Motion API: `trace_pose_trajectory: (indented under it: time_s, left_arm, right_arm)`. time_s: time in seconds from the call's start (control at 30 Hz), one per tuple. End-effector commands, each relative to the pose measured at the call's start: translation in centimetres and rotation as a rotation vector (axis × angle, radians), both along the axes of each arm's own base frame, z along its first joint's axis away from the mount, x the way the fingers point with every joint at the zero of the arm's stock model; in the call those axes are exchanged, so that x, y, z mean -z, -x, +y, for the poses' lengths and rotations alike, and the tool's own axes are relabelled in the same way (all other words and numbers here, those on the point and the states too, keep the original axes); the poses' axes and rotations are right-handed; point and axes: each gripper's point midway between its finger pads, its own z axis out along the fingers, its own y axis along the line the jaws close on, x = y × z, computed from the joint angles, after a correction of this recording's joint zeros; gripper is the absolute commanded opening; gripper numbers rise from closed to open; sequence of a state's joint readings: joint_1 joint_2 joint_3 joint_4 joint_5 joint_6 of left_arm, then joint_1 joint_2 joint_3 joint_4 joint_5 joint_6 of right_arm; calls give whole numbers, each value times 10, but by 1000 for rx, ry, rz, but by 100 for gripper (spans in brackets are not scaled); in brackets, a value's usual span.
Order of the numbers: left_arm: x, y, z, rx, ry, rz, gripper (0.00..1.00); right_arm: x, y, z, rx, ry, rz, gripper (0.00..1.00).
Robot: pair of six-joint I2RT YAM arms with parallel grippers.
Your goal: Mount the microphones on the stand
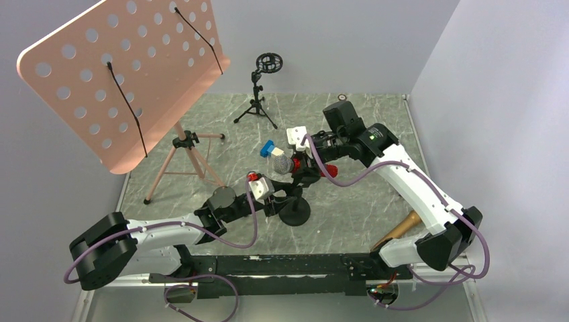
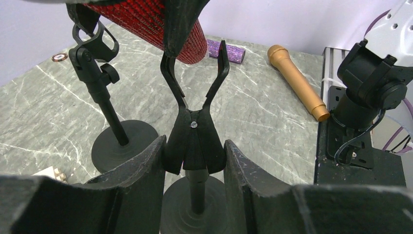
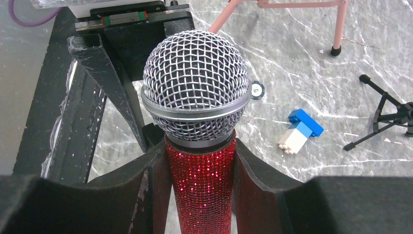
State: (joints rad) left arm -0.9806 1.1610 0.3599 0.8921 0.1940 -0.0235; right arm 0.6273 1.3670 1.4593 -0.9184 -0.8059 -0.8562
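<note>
Microphone [image 3: 195, 83], red glitter, tight in right end effector [image 3: 202, 163]; stand clip [image 2: 195, 97] tight in left end effector [image 2: 194, 146].

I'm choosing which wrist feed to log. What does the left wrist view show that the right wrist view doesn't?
Only the left wrist: the gold mic, the purple mic and an empty clip stand. Only the right wrist: a silver grille, a blue-white block, pink stand legs and a black tripod. Both: the red mic, by its glitter body.
</note>
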Motion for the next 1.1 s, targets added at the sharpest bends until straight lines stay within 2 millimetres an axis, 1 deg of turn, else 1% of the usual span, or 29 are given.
trace_pose_trajectory:
  time_s: [0.0, 0.13, 0.3, 0.37, 0.5, 0.57, 0.6, 0.67, 0.73, 0.87, 0.93, 1.07]
  left_arm:
    - [-19, 2, -2, 22, 57, -13, 13]
    - [-20, 2, -2, 25, 58, -13, 12]
    - [-19, 2, -2, 28, 57, -14, 11]
    - [-20, 2, -2, 29, 58, -15, 11]
    - [-20, 2, -3, 30, 59, -14, 11]
    - [-20, 2, -3, 30, 61, -13, 11]
    - [-20, 2, -3, 31, 63, -13, 11]
    - [-20, 2, -2, 30, 64, -12, 11]
    - [-20, 3, -2, 34, 64, -11, 11]
    - [-20, 4, -4, 46, 67, -10, 9]
    - [-20, 4, -4, 50, 69, -9, 9]
    - [-19, 5, -4, 51, 68, -6, 9]
  right_arm:
    - [-13, 27, -4, -59, -10, 29, 12]
    - [-20, 33, -7, -64, -20, 32, 11]
    - [-23, 39, -9, -61, -24, 53, 10]
    - [-26, 35, -9, -31, -26, 46, 9]
    - [-30, 12, -11, 77, -30, 29, 7]
    - [-31, 10, -9, 89, -38, 46, 7]
    - [-32, 13, -8, 76, -44, 55, 7]
    - [-31, 21, -6, 39, -55, 86, 7]
    - [-28, 24, -3, 15, -65, 108, 7]
    - [-16, 15, 2, 10, -51, 98, 7]
    - [-16, 14, 6, -7, -56, 100, 7]
    - [-14, 23, 12, -71, -64, 145, 7]
